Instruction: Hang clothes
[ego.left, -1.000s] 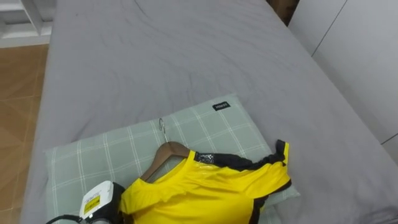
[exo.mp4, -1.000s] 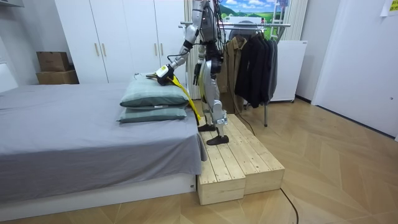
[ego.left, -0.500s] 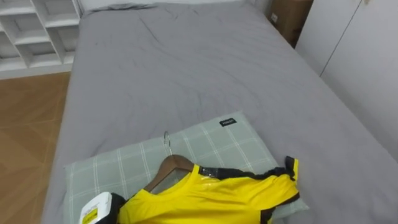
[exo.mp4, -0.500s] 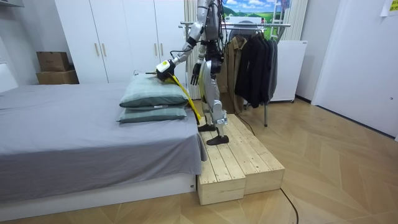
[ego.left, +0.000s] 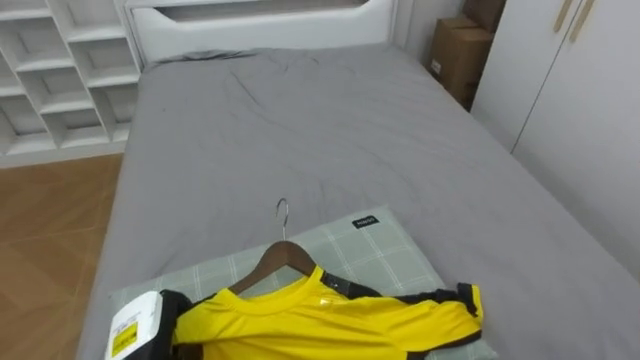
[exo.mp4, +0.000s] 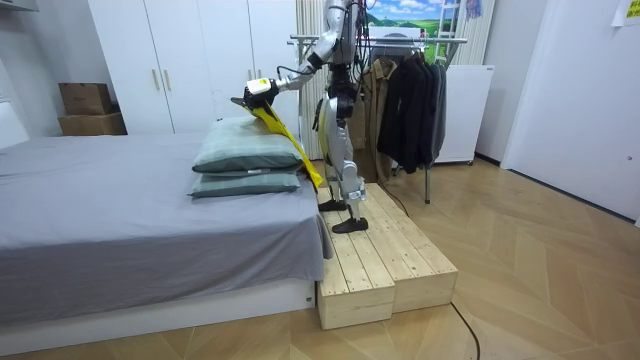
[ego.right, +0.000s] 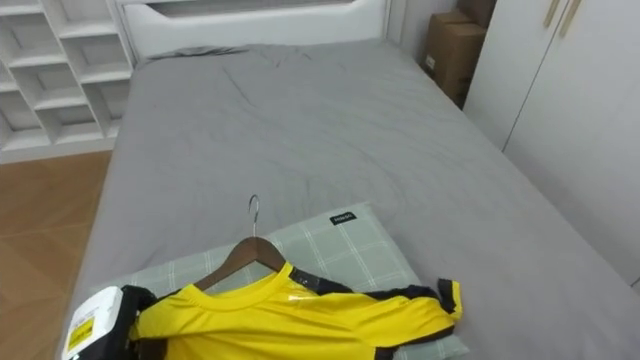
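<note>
Left hand (ego.left: 140, 325) holds the hangered shirt (ego.left: 330, 325) in curled fingers above the pillow (ego.left: 390, 250); right hand (exo.mp4: 319, 118) hangs idle. The next move probably calls for a turn to the rack (exo.mp4: 440, 40).

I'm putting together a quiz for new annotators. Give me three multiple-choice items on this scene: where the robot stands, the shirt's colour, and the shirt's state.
1. The robot stands on: A a chair; B a ladder; C a wooden platform.
2. The shirt is mainly: A yellow; B red; C white.
3. The shirt is: A rolled up; B on a hanger; C folded in a stack.

Key: C, its feet rest on the planks beside the bed; A, it is yellow with black trim; B, the hanger's wooden neck and hook rise from the collar.
</note>
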